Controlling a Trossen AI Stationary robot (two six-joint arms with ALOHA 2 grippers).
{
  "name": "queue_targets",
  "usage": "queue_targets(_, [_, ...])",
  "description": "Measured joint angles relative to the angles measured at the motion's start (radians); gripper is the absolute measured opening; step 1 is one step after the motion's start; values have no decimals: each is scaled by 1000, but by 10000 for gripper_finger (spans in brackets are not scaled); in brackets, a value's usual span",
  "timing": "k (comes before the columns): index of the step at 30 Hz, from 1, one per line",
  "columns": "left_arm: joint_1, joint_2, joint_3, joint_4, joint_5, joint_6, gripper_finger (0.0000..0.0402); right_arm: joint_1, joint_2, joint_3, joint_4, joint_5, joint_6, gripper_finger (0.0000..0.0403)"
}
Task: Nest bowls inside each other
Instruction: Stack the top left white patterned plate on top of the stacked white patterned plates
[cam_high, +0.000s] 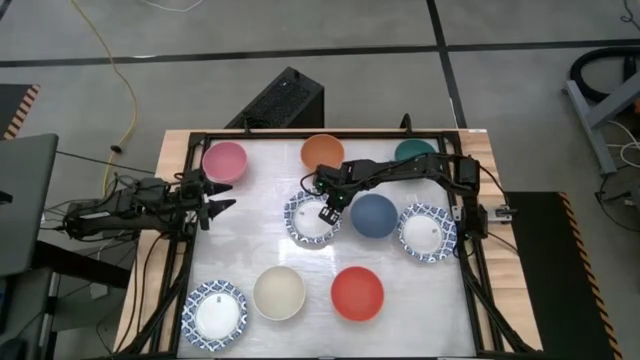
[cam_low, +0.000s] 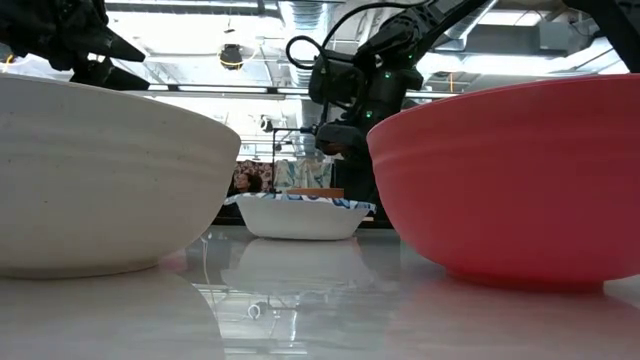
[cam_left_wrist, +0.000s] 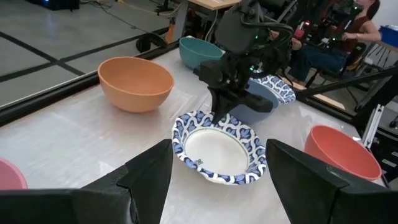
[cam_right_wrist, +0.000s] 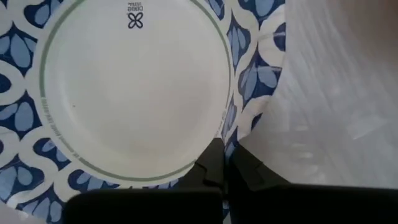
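A white bowl with a blue-patterned rim (cam_high: 309, 221) stands on its base in the middle of the table. My right gripper (cam_high: 328, 211) is shut on it, on the side toward the blue bowl (cam_high: 374, 216). The same bowl (cam_left_wrist: 216, 147) shows in the left wrist view under my right gripper (cam_left_wrist: 222, 116). Other bowls stand apart on the table: pink (cam_high: 224, 161), orange (cam_high: 321, 152), green (cam_high: 414, 151), cream (cam_high: 278, 292), red (cam_high: 357, 293), and two more patterned ones (cam_high: 427, 232) (cam_high: 215, 313). My left gripper (cam_high: 214, 200) waits open at the table's left edge. My right gripper pinches the patterned bowl's rim (cam_right_wrist: 238, 133) between its two fingers, one finger (cam_right_wrist: 210, 165) on the inside of the rim and one outside. The fingers come steeply from above, slanting in from the table's right. The bowl sits on the table (cam_low: 300, 217).
The blue bowl stands right beside the held bowl, and a patterned bowl is just beyond it toward the right edge. A black frame (cam_high: 190, 137) runs around the table. Bare tabletop (cam_high: 255, 225) lies between the left gripper and the held bowl.
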Motion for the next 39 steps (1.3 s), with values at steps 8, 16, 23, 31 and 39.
queue_targets(8, [0, 0, 0, -3, 1, -1, 247, -1, -30, 67, -58, -9, -10, 6])
queue_targets(16, [0, 0, 0, -9, 3, -14, 247, -29, -64, 178, -219, -96, -109, 7])
queue_targets(23, [0, 0, 0, -11, 0, -15, 247, -68, -157, 217, -317, -236, -236, 7])
queue_targets(31, [0, 0, 0, -16, 0, -21, 247, -90, -338, 207, -676, -203, -257, 6])
queue_targets(39, [0, 0, 0, -16, 0, -22, 247, -63, -630, 0, -725, -124, -44, 6])
